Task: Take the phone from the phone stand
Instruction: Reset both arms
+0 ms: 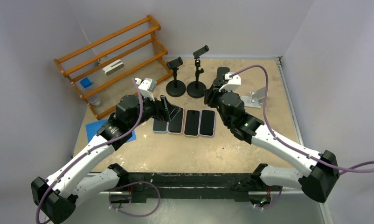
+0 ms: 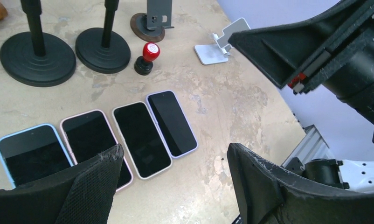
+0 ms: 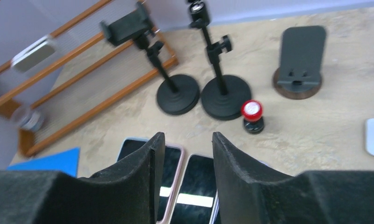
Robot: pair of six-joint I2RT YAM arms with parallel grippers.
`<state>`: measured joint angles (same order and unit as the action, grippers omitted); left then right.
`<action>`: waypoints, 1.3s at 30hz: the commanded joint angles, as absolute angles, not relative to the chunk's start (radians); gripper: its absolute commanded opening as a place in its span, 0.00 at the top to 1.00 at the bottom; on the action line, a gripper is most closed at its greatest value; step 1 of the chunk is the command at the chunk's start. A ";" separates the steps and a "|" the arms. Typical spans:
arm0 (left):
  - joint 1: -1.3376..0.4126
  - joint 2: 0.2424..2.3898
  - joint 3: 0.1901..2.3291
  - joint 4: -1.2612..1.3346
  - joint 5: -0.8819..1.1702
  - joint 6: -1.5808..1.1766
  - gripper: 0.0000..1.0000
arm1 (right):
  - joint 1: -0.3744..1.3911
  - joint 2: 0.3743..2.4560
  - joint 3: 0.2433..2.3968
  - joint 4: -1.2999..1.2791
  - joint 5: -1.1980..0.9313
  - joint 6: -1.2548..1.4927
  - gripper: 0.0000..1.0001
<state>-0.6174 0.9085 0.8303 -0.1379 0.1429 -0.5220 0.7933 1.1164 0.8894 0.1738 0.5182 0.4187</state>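
Several phones lie flat in a row on the table: blue-cased (image 1: 160, 125), pink-cased (image 1: 176, 120), white-cased (image 1: 192, 122) and lilac-cased (image 1: 207, 122). They also show in the left wrist view (image 2: 141, 137). Two black pole stands (image 1: 176, 74) (image 1: 197, 70) have empty clamps. A dark grey desk stand (image 3: 301, 56) and a white stand (image 1: 256, 98) are empty too. My left gripper (image 1: 173, 112) (image 2: 175, 149) is open and empty, high over the left phones. My right gripper (image 1: 209, 100) (image 3: 188, 136) is open and empty, above the middle phones.
A red-topped stamp (image 3: 252, 114) stands in front of the pole stands. An orange wooden rack (image 1: 115, 56) with small items is at the back left. A blue mat (image 1: 94, 128) lies by the left arm. The table's metal edge (image 2: 306, 140) is at the right.
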 commanded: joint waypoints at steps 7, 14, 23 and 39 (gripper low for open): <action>-0.622 0.872 0.868 -0.113 0.052 -0.459 0.20 | 0.782 1.245 0.941 0.378 0.968 0.593 0.01; -0.628 0.859 0.870 -0.102 0.009 -0.469 0.18 | 0.615 1.129 0.878 0.424 0.683 0.698 0.01; -0.640 0.847 0.896 -0.116 0.003 -0.459 0.15 | 0.548 0.981 0.917 0.314 0.450 0.541 0.01; -0.645 0.777 0.922 -0.141 0.018 -0.359 0.08 | 0.547 0.601 0.868 0.336 0.266 0.370 0.01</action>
